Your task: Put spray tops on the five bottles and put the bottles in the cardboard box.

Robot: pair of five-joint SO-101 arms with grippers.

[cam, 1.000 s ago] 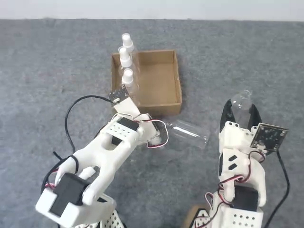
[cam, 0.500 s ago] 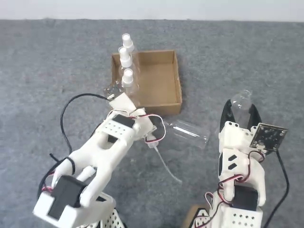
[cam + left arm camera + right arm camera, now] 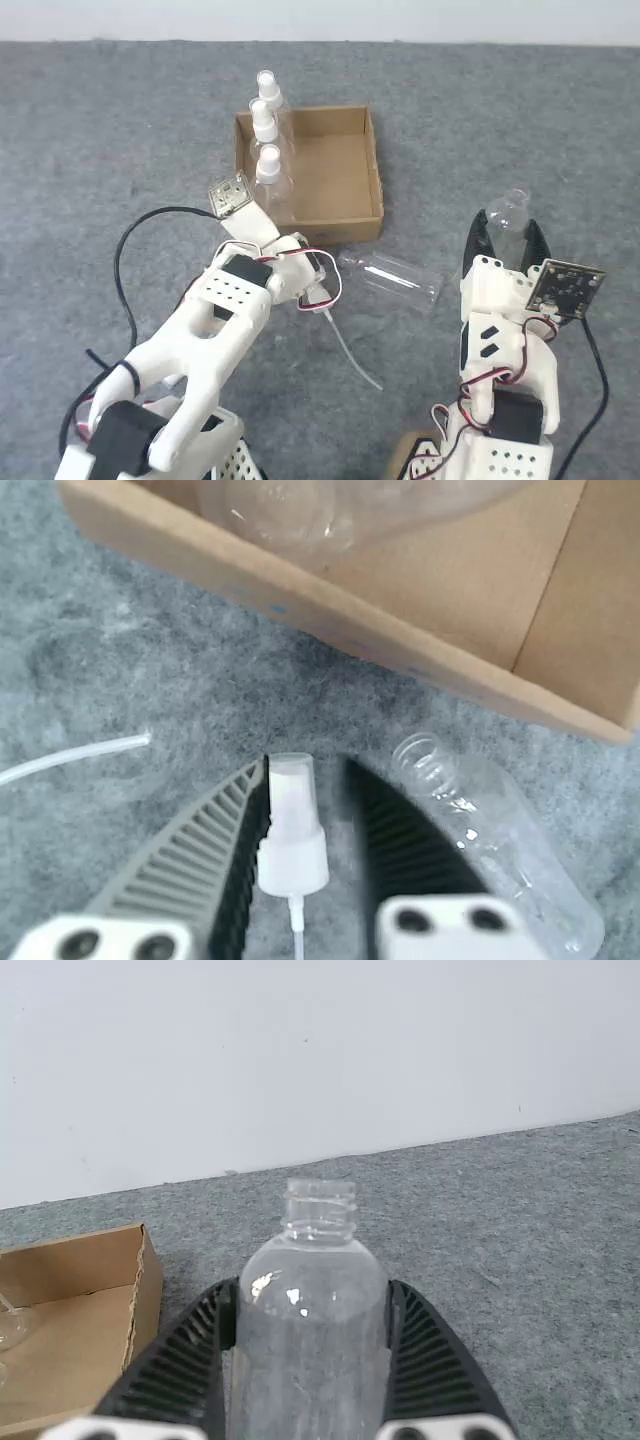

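Note:
My left gripper (image 3: 316, 287) is open around a white spray top (image 3: 292, 832), whose thin dip tube (image 3: 352, 352) trails over the carpet toward the front. It lies on the carpet just in front of the cardboard box (image 3: 352, 178) (image 3: 330, 620). Beside the gripper, an open clear bottle (image 3: 392, 277) (image 3: 492, 832) lies on its side, neck toward the fingers. Three capped bottles (image 3: 268, 152) stand along the box's left wall. My right gripper (image 3: 506, 243) (image 3: 312, 1330) is shut on an upright open bottle (image 3: 312, 1305) to the right of the box.
Grey carpet covers the table, with a pale wall behind. A thin white tube (image 3: 75, 760) lies on the carpet in the left wrist view. The right half of the box floor is bare. Cables loop around the left arm (image 3: 135, 260).
My left arm has drawn back and leftward from the lying bottle, leaving the spray top on the carpet, its dip tube now showing. The right arm and its bottle have not moved.

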